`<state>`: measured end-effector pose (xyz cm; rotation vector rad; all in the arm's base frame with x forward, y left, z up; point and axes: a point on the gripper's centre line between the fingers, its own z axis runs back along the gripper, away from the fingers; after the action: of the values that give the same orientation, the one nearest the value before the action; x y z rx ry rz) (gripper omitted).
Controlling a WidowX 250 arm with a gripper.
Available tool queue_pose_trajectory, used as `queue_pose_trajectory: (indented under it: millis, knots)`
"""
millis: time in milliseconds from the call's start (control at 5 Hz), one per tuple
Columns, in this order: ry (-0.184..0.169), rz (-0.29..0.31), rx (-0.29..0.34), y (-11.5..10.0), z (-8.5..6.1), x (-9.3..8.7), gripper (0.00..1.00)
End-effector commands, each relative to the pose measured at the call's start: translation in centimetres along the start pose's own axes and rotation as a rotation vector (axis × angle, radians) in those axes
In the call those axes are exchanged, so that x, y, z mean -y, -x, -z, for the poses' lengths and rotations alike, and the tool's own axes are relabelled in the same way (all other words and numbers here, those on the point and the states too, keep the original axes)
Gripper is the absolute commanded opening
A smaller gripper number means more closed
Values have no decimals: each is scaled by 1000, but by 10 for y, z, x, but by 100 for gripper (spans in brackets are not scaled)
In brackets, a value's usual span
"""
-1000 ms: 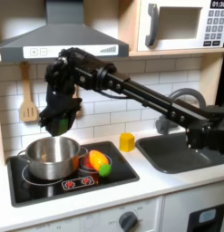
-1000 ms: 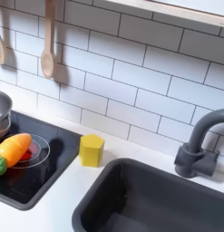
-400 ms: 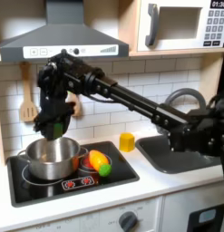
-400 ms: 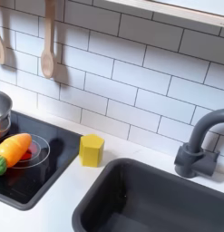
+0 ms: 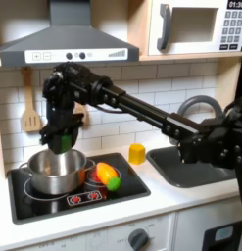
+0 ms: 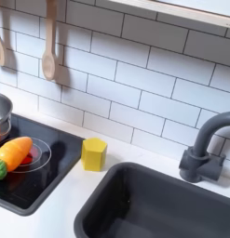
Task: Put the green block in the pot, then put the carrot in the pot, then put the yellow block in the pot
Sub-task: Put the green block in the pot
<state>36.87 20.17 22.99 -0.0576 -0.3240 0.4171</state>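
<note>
Step one is in hand: your gripper (image 5: 62, 140) hangs just above the pot (image 5: 54, 171) in the first exterior view, closed on the green block (image 5: 65, 140), which shows as a green patch between the fingers. The block is over the pot's opening but not yet inside it.

Next move, as I judge it: lower a little so the block clears the rim, then let go. The release point looks fairly central over the pot, so little sideways correction seems needed. After that, lift clear and go for the carrot.

The carrot (image 5: 106, 176) lies on the stovetop (image 5: 132, 186) just beside the pot, toward the first exterior view's right, green end pointing to the front. The yellow block (image 5: 137, 154) stands on the white counter between the stove and the sink (image 5: 191, 167), well apart from the pot.

The first exterior view gives you the whole arm, range hood and microwave. The second exterior view gives a closer look at the yellow block (image 6: 94, 154), showing angled sides, the carrot (image 6: 14, 154) resting across a red burner ring, a sliver of the pot (image 6: 1, 115) at the edge, the faucet (image 6: 202, 149), and two wooden utensils (image 6: 49, 42) on the tile wall.
</note>
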Motion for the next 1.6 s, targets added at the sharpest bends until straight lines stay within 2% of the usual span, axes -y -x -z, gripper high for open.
queue_pose_trajectory:
  millis: [0, 200, 600, 800, 1000, 1200, 1400]
  knots:
    - [17, 13, -40, 7, 19, 5, 0]
    - [14, 8, -50, 9, 21, 5, 0]
    - [23, -7, -90, 16, 32, 7, 0]
    - [28, 4, -95, 16, 34, 12, 67]
    - [17, 1, -84, 17, 28, 9, 68]
    - [22, 5, -92, 21, 31, 13, 66]
    - [8, 31, -105, 28, 33, 18, 75]
